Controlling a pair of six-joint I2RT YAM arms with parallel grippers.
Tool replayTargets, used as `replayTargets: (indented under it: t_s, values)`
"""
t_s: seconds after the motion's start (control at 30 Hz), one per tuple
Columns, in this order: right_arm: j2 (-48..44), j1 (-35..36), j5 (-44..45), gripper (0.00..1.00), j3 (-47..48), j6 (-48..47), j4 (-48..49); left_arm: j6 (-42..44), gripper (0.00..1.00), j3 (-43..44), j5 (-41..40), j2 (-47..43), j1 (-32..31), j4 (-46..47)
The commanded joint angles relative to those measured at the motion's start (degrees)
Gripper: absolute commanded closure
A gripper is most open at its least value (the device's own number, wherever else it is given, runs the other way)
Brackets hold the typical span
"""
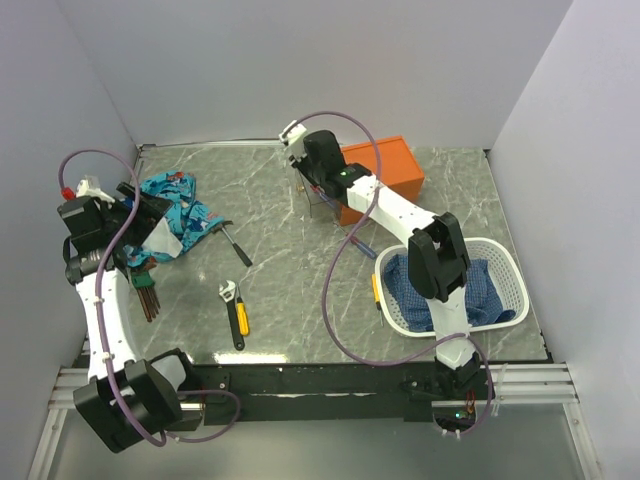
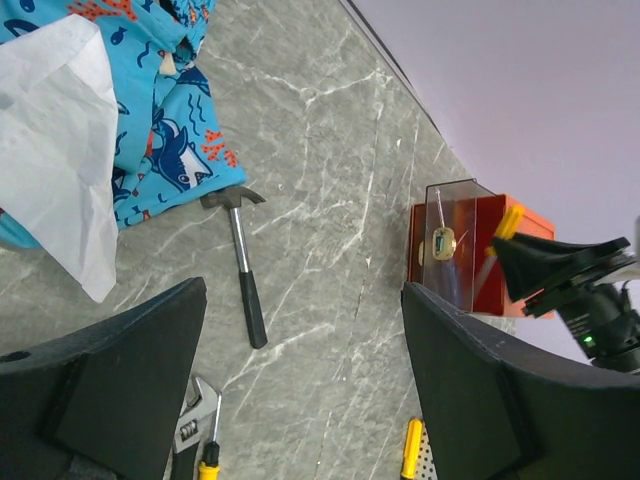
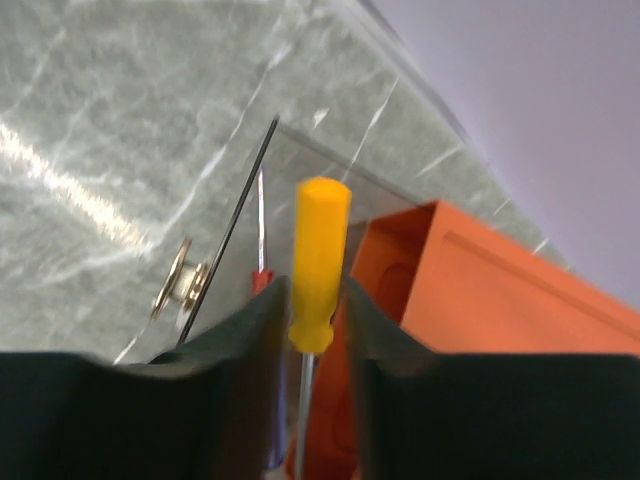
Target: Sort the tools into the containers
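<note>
– While my right end effector (image 3: 315, 296) grasps the yellow-handled screwdriver (image 3: 320, 250) low on its handle, the handle's rounded end juts beyond the fingertips toward the clear drawer (image 2: 452, 215) just ahead of them.
– Which step is this?
– Delivery of one tool, I judge. The drawer stands against the orange box (image 3: 500, 290), which lies ahead and to the right of those fingers.
– What does the next move call for?
– Probably a loosening of the grip with the tool lined up over the drawer. Its mouth looks narrow, so alignment matters.
– Materials and shapes?
– Handle: smooth, glossy plastic cylinder. Shaft: thin bright metal, running back between my fingers. Drawer: thin transparent walls, small metal knob. Box: matt orange, rectangular. Desk (image 3: 120, 120): grey, white-veined, marbled.
– And the left end effector (image 2: 310, 400)?
– Spread wide, grasping nothing. Ahead of it lies the hammer (image 2: 245, 270), steel head and black grip. The adjustable wrench (image 2: 192, 420) lies beside its left finger. Both are unsorted.
</note>
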Motion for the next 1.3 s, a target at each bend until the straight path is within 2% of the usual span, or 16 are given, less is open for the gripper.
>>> replayTargets:
  t_s: [0.0,0.1,0.2,0.27,0.37,0.5,0.63,0.77,0.93,1.07,1.27]
  values:
    - [-6.0,-0.1,-0.1,0.46,-0.6,-1.4,-1.9,-0.5,0.15,1.5,0.7,0.6,0.4,2.8]
    - [-8.2,0.8,-0.1,0.4,0.3,-0.9,-2.4,-1.0,0.15,2.0,1.1,1.1,0.8,3.1]
    - [-11.7,3.0,-2.1,0.39,-0.2,0.8,-2.2,-0.9,0.15,2.5,1.0,1.0,0.8,3.3]
    - [-14.1,5.6,-6.5,0.4,-1.4,2.6,-3.7,-0.7,0.14,2.4,1.0,0.9,0.8,3.5]
    - [-16.9,9.5,-12.6,0.42,-6.1,8.6,-7.1,-0.7,0.14,2.3,0.4,0.3,0.9,3.4]
    - [-18.8,18.8,-16.5,0.42,-14.8,19.9,-7.6,-0.1,0.13,3.5,-2.1,-0.1,0.9,1.2]
    - [-15.1,23.6,-19.9,0.42,-18.5,30.4,-8.0,1.0,0.11,5.7,-5.8,0.2,1.3,-1.5]
    - [-10.7,27.1,-20.7,0.42,-17.7,37.4,-9.2,0.8,0.11,6.1,-6.2,0.0,1.7,-1.7]
    - [-4.3,28.8,-19.2,0.42,-13.4,41.2,-10.7,0.4,0.11,4.8,-5.5,-1.5,3.2,-1.2]
    - [-0.6,29.2,-18.7,0.37,-12.5,46.0,-12.2,-0.7,0.11,3.2,-4.7,-2.2,4.7,-1.3]
    - [2.6,30.6,-18.8,0.36,-11.1,46.8,-11.5,-0.5,0.12,1.9,-5.2,-3.8,5.9,-1.5]
